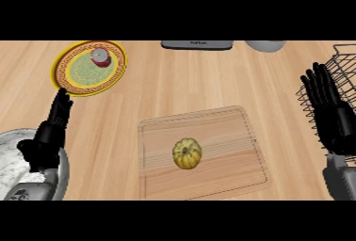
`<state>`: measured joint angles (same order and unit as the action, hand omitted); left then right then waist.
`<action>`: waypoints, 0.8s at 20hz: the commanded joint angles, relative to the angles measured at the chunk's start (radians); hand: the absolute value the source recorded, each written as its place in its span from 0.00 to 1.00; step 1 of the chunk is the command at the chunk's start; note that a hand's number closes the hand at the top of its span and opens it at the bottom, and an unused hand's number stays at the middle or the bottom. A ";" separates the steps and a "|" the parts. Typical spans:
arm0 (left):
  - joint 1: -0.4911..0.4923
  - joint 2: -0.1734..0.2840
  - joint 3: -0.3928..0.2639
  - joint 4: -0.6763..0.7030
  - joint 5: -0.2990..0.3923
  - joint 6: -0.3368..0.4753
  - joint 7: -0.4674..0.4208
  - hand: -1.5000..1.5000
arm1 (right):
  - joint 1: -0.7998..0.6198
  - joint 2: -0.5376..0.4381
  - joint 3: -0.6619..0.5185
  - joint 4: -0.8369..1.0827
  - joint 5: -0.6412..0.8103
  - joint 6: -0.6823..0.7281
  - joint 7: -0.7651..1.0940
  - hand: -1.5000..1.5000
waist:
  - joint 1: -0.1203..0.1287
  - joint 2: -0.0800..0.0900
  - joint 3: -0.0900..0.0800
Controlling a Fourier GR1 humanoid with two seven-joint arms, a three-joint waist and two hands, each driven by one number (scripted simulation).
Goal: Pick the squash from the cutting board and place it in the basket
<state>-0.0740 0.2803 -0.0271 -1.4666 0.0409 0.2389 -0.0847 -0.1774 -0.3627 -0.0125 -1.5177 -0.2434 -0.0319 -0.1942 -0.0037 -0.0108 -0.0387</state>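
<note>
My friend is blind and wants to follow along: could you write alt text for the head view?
A yellow squash lies on a wooden cutting board on the counter, untouched. The robot's open right hand rests in front of a black wire basket at the right edge; its open left hand is at the left, below a yellow plate.

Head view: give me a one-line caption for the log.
Squash untouched on the cutting board; both hands open, right hand by the wire basket, left hand near the plate.
</note>
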 commanded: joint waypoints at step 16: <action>-0.078 0.074 -0.062 0.018 0.010 -0.114 0.308 0.50 | -0.066 0.360 0.521 -0.001 0.835 -0.638 0.158 0.00 | -0.014 0.002 0.030</action>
<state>-0.1361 0.3303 -0.1079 -1.4981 0.0455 0.1474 0.2004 -0.2186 -0.0398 0.4531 -1.5597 0.3747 -0.5268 -0.1810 0.0001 -0.0118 0.0096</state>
